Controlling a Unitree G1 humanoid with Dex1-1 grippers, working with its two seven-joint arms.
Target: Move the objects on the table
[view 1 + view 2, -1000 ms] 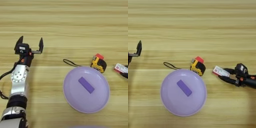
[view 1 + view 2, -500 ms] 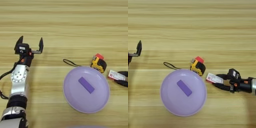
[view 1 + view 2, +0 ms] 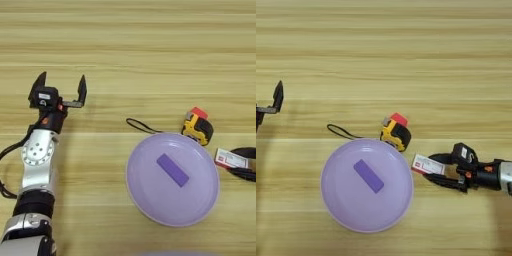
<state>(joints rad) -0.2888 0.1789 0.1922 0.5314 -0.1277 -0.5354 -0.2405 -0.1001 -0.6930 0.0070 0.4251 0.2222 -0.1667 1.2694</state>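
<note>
Worktop (image 3: pixel 130 45): pale wood planks that fill both views and carry everything below.
Plate (image 3: pixel 346 210): round and lilac, flat on the worktop toward 6 o'clock of the scene.
Left gripper (image 3: pixel 59 89): over bare wood at 9 o'clock from the plate and well apart from it; jaws spread wide, nothing between them.
Right gripper (image 3: pixel 432 173): reaches in from 3 o'clock, low over the wood; jaws opening to let go of the box.
Tape measure (image 3: pixel 394 134): yellow and black, at 1 o'clock just off the plate's rim; its black cord (image 3: pixel 342 132) trails toward 9 o'clock along the rim.
Block (image 3: pixel 368 176): flat and purple, lying on the plate near its middle, set at a slant.
Box (image 3: pixel 423 164): red and white, just beside the plate's rim at 3 o'clock.
Cube (image 3: pixel 399 119): red, touching the tape measure at its 12 o'clock side.
</note>
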